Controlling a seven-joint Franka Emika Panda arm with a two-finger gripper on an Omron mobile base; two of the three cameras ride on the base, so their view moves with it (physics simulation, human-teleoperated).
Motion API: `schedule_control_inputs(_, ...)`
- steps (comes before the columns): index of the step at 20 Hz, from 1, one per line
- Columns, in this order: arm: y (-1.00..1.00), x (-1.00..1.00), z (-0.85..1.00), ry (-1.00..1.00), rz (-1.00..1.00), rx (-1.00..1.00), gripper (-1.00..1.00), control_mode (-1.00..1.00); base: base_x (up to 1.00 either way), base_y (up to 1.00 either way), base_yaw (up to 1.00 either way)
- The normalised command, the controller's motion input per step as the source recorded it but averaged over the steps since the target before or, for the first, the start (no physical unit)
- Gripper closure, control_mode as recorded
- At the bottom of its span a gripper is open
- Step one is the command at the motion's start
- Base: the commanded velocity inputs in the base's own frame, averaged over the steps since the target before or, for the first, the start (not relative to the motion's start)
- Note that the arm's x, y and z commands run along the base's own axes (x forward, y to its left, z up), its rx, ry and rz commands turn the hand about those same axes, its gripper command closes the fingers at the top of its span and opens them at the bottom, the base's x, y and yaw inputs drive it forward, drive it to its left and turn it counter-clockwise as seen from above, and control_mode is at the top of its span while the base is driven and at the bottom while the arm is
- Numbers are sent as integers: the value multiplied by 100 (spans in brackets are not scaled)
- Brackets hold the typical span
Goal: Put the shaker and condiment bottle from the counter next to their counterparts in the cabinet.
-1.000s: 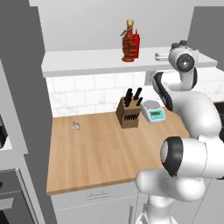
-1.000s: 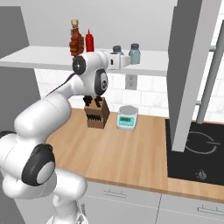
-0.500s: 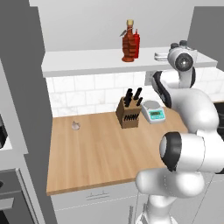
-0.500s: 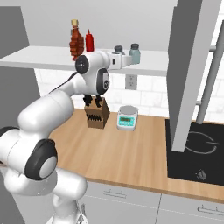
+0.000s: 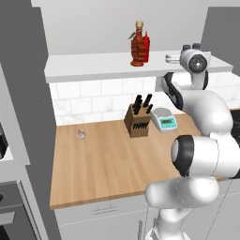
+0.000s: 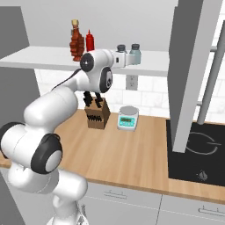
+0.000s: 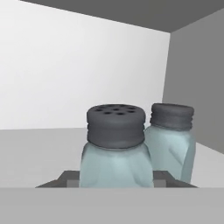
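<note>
The end effector (image 6: pixel 123 57) is up at the cabinet shelf (image 6: pixel 44 58), and its jaws are closed narrowly on the shaker (image 7: pixel 116 151), which sits between the finger tips in the hand view. The shaker is upright, just above or on the shelf board; I cannot tell if its base already touches. Just beside it, on the far right, stands the other shaker (image 7: pixel 171 141), the counterpart with the grey cap. They are near, maybe touching, which fits the aim of putting like next to like.

The condiment bottle (image 5: pixel 137 45) is already on the shelf further left, close against the slim red squeeze bottle (image 5: pixel 146 48). So I judge the task is almost finished: what is left is to release the shaker and draw back without knocking its neighbour.

On the wooden surface (image 5: pixel 103 164) below are a knife block (image 5: pixel 138 120), a kitchen scale (image 5: pixel 164 120) and a small pale object (image 5: pixel 81 135).
</note>
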Motion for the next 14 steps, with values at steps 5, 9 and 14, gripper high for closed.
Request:
schedule_control_inputs(5,-11,7,-33,0,3,0,-100,-100,0,0,0)
schedule_control_inputs(9,0,-9,4,-2,2,0,-100,-100,0,0,0)
schedule_control_inputs(14,16,-44,23,-6,3,0,-100,-100,0,0,0)
